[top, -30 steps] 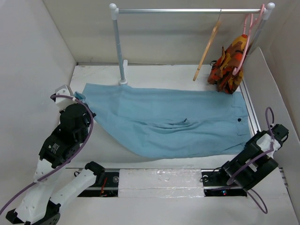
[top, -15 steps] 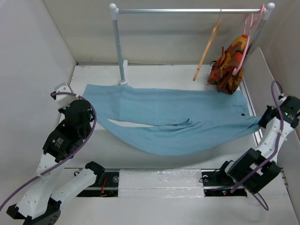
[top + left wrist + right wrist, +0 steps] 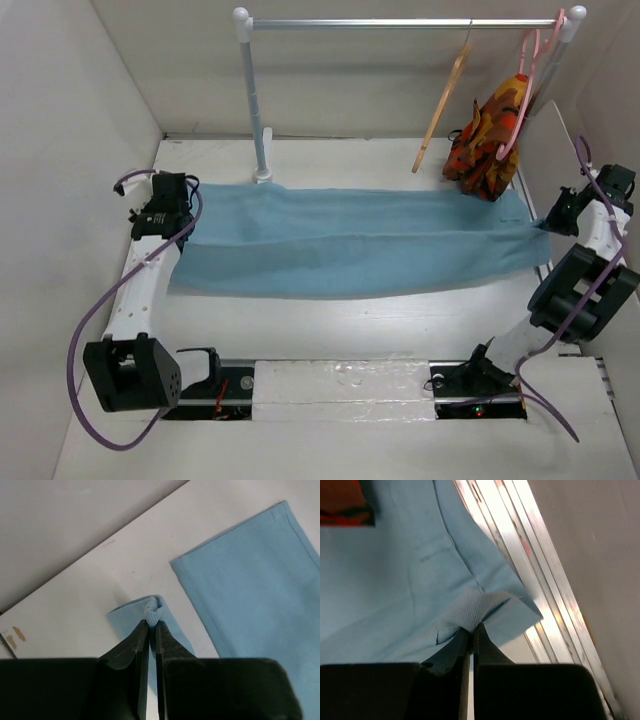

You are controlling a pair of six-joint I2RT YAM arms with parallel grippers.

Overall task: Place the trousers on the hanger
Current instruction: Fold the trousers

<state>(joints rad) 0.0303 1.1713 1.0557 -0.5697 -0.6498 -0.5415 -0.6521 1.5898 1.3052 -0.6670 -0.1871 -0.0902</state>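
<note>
Top view: I see the trousers (image 3: pixel 350 245) pulled into a folded band across the middle of the tabletop (image 3: pixel 330 320). The left claw (image 3: pixel 170 212) is at their left end and the right claw (image 3: pixel 546 222) at their right, though the fingertips are hard to make out here. The hanger (image 3: pixel 440 110) hangs from the rail (image 3: pixel 400 22) at upper right, well apart.

Left wrist: the claw is pinched on a bunched cloth corner, with bare tabletop beyond.

Right wrist: the claw is clamped on a corner showing white lining, just beside the metal track (image 3: pixel 520 545).
</note>
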